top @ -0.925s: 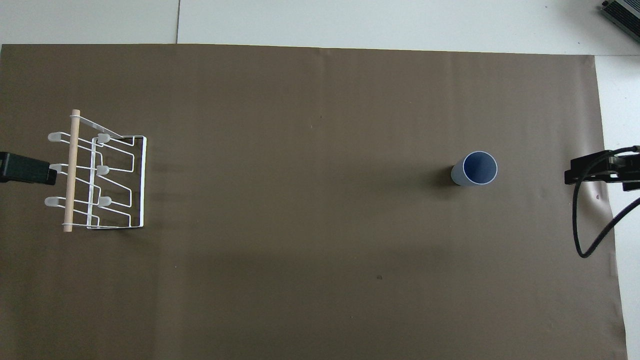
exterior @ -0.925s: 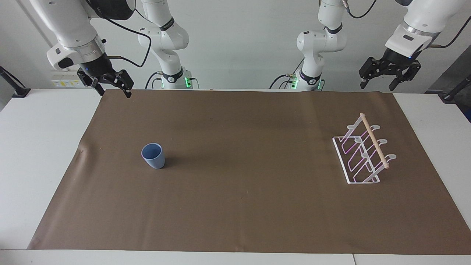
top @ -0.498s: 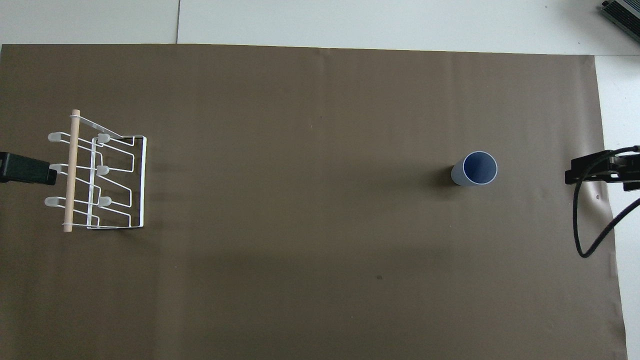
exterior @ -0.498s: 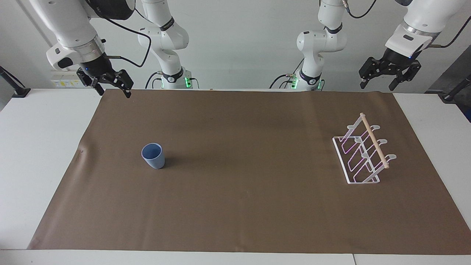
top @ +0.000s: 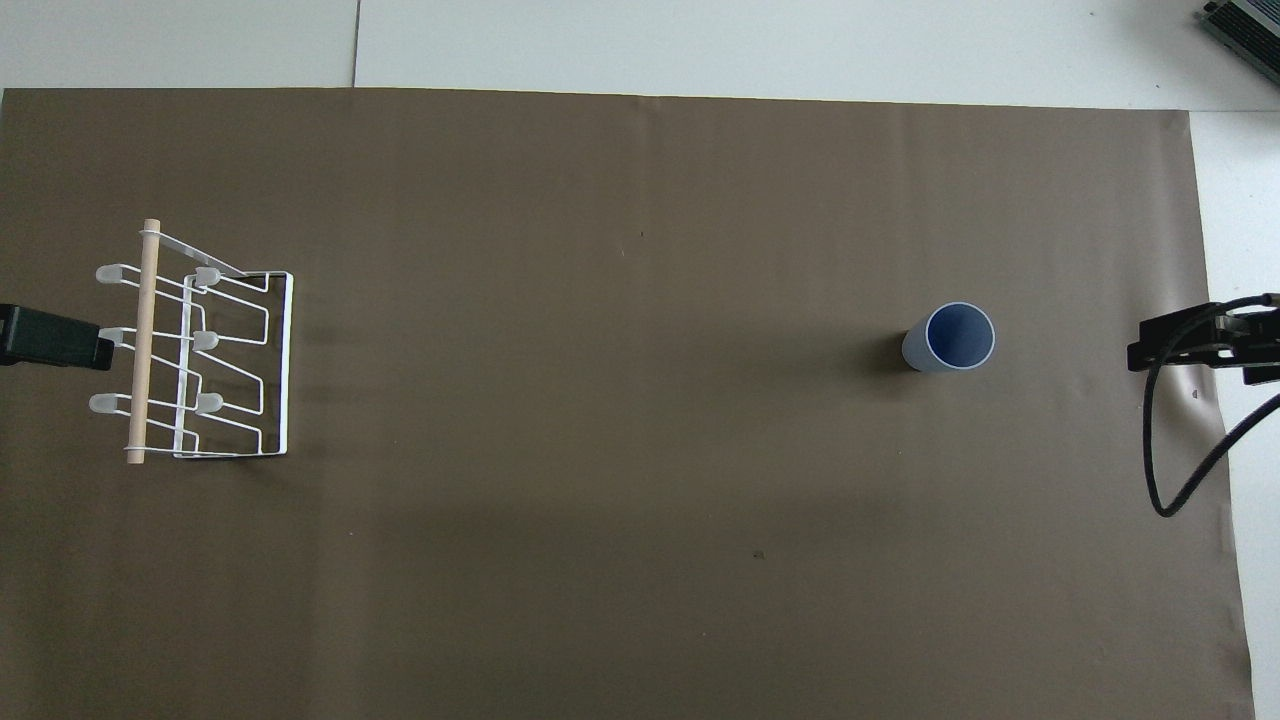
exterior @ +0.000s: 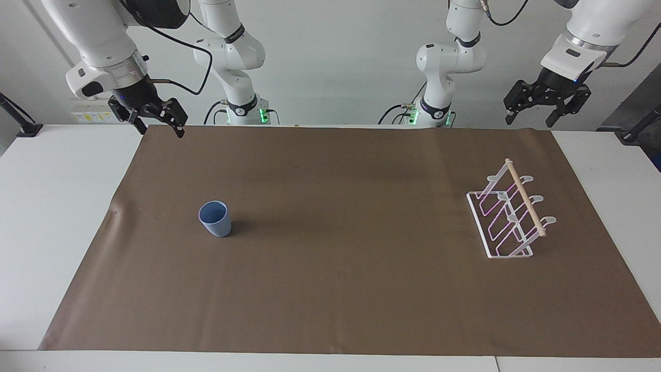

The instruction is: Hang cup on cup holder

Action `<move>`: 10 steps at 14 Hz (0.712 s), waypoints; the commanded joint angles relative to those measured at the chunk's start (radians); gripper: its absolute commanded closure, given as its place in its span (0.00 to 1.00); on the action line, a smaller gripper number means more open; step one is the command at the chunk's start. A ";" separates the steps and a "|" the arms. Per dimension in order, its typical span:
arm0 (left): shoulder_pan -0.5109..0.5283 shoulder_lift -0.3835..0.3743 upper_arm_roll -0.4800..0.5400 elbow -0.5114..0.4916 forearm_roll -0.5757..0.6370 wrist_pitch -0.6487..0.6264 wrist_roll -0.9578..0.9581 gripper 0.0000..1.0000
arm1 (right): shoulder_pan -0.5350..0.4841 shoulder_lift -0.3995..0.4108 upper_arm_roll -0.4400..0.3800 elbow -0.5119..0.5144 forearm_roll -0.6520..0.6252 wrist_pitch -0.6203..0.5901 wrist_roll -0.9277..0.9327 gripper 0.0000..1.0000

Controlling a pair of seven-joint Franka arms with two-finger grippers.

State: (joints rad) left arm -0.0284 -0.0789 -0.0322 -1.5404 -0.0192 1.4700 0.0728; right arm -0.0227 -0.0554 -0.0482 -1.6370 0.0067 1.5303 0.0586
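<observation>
Blue cup (exterior: 215, 219) stands well apart from right end effector (exterior: 159, 126).

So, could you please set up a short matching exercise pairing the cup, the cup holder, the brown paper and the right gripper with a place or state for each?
Things:
1. cup
2. cup holder
3. brown paper
4. right gripper

Places or states:
A. spread flat over the table, under the cup and the rack
B. upright, mouth up, toward the right arm's end of the table
C. open and empty, raised over the paper's edge at the right arm's end
D. empty, toward the left arm's end of the table

Pairs: 1-B, 2-D, 3-A, 4-C
</observation>
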 commanded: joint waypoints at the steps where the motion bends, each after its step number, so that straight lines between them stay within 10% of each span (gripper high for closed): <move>1: 0.015 -0.012 -0.008 -0.007 -0.013 -0.013 0.007 0.00 | -0.008 -0.035 0.004 -0.043 -0.007 0.001 -0.009 0.00; 10: 0.015 -0.010 -0.008 -0.007 -0.011 -0.007 0.010 0.00 | -0.016 -0.055 0.004 -0.110 -0.007 0.080 -0.022 0.00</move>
State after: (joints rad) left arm -0.0284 -0.0789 -0.0322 -1.5404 -0.0192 1.4700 0.0728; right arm -0.0255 -0.0695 -0.0497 -1.6740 0.0067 1.5530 0.0586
